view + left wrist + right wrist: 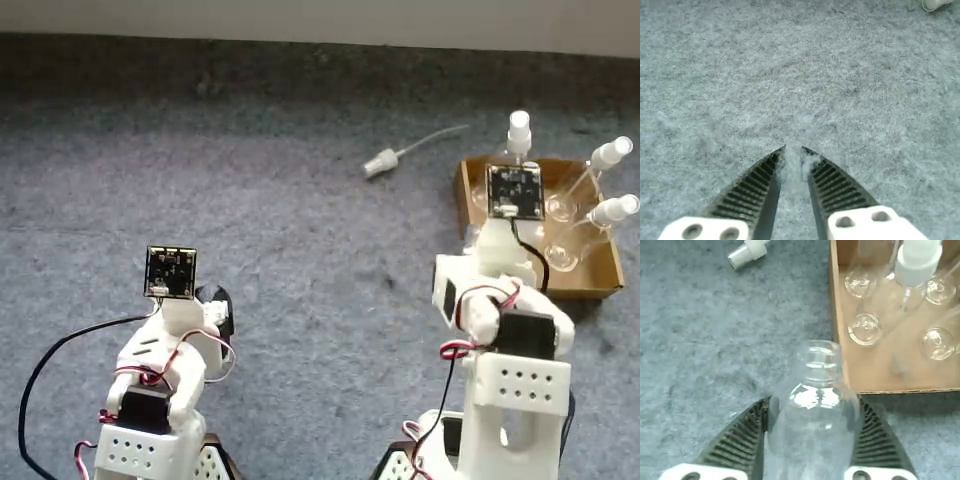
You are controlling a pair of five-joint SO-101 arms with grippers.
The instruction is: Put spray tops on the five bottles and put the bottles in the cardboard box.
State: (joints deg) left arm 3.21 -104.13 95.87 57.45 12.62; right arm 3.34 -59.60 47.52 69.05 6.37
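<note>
My right gripper [815, 402] is shut on a clear bottle [817, 410] whose open neck has no top. It is held upright just short of the cardboard box [834, 325], over the carpet. Several clear bottles [867, 327] with white spray tops [915, 262] lie inside the box [600, 285]. One loose spray top [383, 161] with its thin tube lies on the carpet left of the box, and the right wrist view catches that spray top [747, 252] too. My left gripper [793, 149] rests low over bare carpet, fingers nearly together with nothing between them.
Grey carpet [300, 230] covers the whole table. A dark strip and a pale wall [300, 15] run along the far edge. The left arm [165, 350] sits at the near left, well away from the box.
</note>
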